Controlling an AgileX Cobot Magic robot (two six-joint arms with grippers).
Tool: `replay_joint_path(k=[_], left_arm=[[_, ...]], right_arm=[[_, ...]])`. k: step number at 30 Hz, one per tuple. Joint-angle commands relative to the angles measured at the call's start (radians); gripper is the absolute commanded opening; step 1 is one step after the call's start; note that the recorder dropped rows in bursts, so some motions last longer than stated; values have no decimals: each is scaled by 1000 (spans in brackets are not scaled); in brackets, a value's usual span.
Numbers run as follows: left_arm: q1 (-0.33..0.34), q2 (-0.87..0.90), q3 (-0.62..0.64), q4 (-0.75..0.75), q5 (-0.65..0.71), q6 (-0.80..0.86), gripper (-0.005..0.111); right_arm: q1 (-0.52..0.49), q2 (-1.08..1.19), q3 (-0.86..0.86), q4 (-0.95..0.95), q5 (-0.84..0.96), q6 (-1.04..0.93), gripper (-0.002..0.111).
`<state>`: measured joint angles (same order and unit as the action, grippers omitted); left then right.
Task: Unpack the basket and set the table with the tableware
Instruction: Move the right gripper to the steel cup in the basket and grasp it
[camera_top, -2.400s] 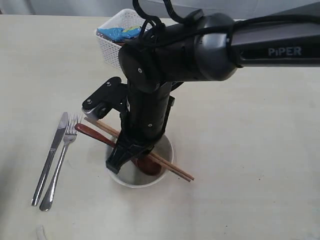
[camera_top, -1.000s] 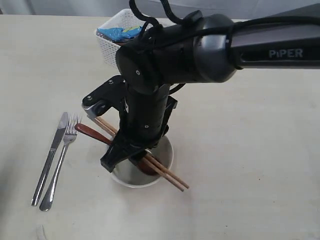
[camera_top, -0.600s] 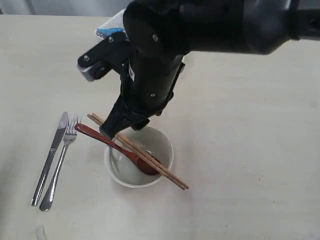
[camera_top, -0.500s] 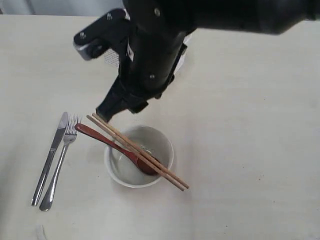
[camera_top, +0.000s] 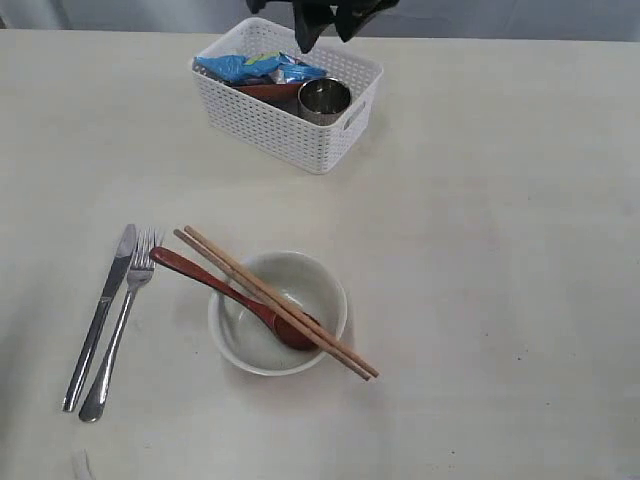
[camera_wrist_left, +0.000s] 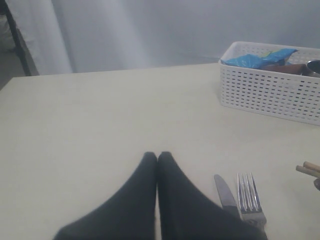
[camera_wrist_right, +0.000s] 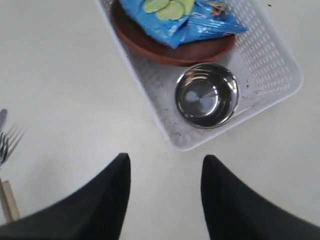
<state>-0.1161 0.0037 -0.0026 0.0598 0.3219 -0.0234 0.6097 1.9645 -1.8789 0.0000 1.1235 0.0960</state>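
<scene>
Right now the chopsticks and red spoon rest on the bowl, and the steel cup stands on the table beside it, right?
No. The chopsticks and red spoon rest on the bowl, but the steel cup sits inside the basket, as the exterior view shows.

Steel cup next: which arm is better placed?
Right. The right gripper is open at the basket, near the steel cup; the left gripper is shut, far off by the knife and fork.

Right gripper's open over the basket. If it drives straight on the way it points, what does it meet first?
The right gripper would likely meet the near rim of the basket, or the table just outside it; the steel cup sits slightly beyond. Depth is unclear.
</scene>
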Motion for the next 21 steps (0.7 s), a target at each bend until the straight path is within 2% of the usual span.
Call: replay_joint_path(k=[1, 12, 21], left_arm=[[2, -4, 3, -6, -2, 1, 0], [2, -4, 3, -6, -2, 1, 0], [2, -4, 3, -6, -2, 1, 0]], right_arm=[[-66, 118, -111, 9, 62, 13, 44], [-107, 369, -342, 0, 97, -26, 44], [-107, 452, -366, -58, 62, -30, 44]])
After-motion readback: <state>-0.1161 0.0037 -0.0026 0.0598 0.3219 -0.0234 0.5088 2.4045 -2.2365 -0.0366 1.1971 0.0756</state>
